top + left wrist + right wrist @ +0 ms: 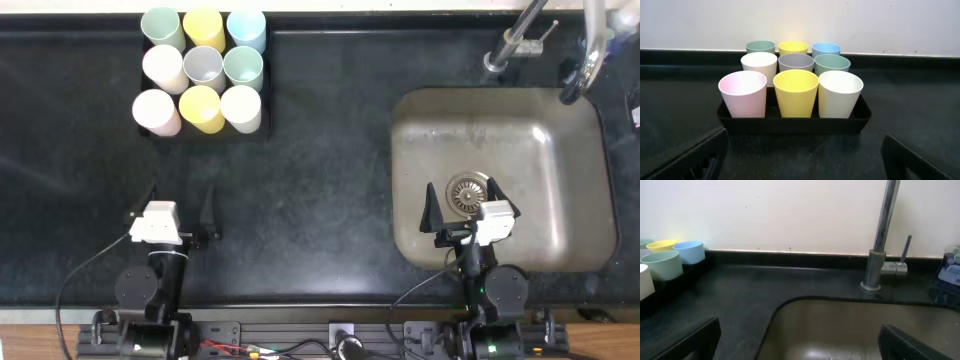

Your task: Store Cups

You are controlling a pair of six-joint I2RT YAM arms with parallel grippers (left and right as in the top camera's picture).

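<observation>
Several plastic cups stand upright in a black tray (266, 112) (860, 117) at the back left of the dark counter. Among them are a pink cup (156, 112) (743, 93), a yellow cup (201, 108) (796, 92) and a white cup (241, 108) (840, 93) in the nearest row. My left gripper (178, 212) (802, 155) hangs open near the counter's front, facing the tray, with nothing between its fingers. My right gripper (465, 205) (800, 340) is open over the sink, holding nothing. A blue cup (689, 251) and a green cup (662, 264) show in the right wrist view.
A steel sink (560, 120) (850, 325) is set into the counter at the right, with a drain (467, 191) in its floor. A tall faucet (520, 38) (880, 240) stands behind it. A bottle (951, 267) sits at the far right by the wall.
</observation>
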